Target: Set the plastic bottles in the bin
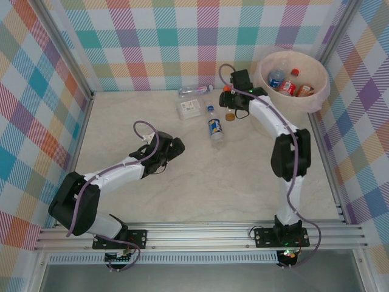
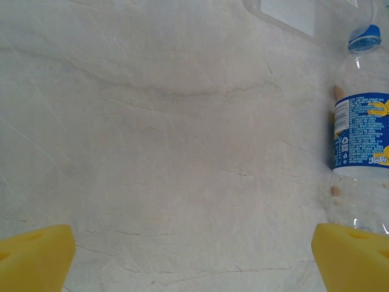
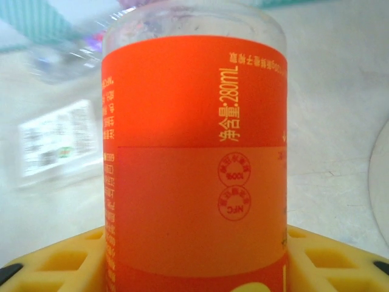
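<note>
While the right claw (image 3: pixel 194 267) is clenched on an orange-labelled bottle (image 3: pixel 194 152), its yellow pads (image 3: pixel 55 261) pressed against both sides of the label, the left claw (image 2: pixel 194 258) is released, its jaws spread wide over bare surface with nothing between them.

The bin (image 1: pixel 264 74), a large cream-white bucket with a pinkish liner, stands in the far right corner of the pale marble worktop (image 1: pixel 182 194). At least three bottles already lie inside the bin (image 1: pixel 288 87), one with a blue label and the others with red.

The right claw and its orange-labelled bottle are just to the left of the bin, as the overhead camera sees it. Whether that bottle stands upright or lies down cannot be told.

Farther left of the bin, two more plastic bottles and a clear plastic box lie on the worktop. A clear bottle (image 1: pixel 196 91) lies on its side. Just in front of it is the plastic box (image 1: pixel 189 108). A blue-labelled bottle (image 1: pixel 214 126) with a blue cap lies nearer the arms.

The left claw is farther from the bin than any of these bottles. The blue-labelled bottle lies near its right fingertip (image 2: pixel 352 258).
</note>
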Robot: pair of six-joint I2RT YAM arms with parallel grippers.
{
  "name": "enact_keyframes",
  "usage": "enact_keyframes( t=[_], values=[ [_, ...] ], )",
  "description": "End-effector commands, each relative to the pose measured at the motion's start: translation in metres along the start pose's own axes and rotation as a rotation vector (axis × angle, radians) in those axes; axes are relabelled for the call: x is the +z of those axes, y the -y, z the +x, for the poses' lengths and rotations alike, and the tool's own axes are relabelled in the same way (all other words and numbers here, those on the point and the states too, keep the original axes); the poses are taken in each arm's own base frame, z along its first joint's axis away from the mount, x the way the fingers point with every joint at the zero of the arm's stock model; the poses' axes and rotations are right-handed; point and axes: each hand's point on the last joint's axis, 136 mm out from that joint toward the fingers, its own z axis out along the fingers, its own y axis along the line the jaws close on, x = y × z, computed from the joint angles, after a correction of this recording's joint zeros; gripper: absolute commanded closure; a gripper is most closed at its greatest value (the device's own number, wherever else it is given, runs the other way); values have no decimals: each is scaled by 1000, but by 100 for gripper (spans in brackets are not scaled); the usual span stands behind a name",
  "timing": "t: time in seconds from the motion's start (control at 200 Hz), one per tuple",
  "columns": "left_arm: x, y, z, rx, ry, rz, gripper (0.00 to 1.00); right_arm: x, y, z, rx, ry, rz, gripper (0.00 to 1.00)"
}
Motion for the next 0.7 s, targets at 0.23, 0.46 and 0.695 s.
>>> enact_keyframes(
  t=[0.23, 0.46, 0.695],
  values=[
    [-1, 23, -4, 17, -7, 121, 0, -139, -28, -47, -141, 210, -187, 57],
    [5, 56, 6, 65, -60, 223, 0, -189, 26, -86, -72, 316, -157, 55],
    [9, 94, 26, 196, -112, 246, 0, -199, 97, -121, 104, 354, -103, 54]
  ],
)
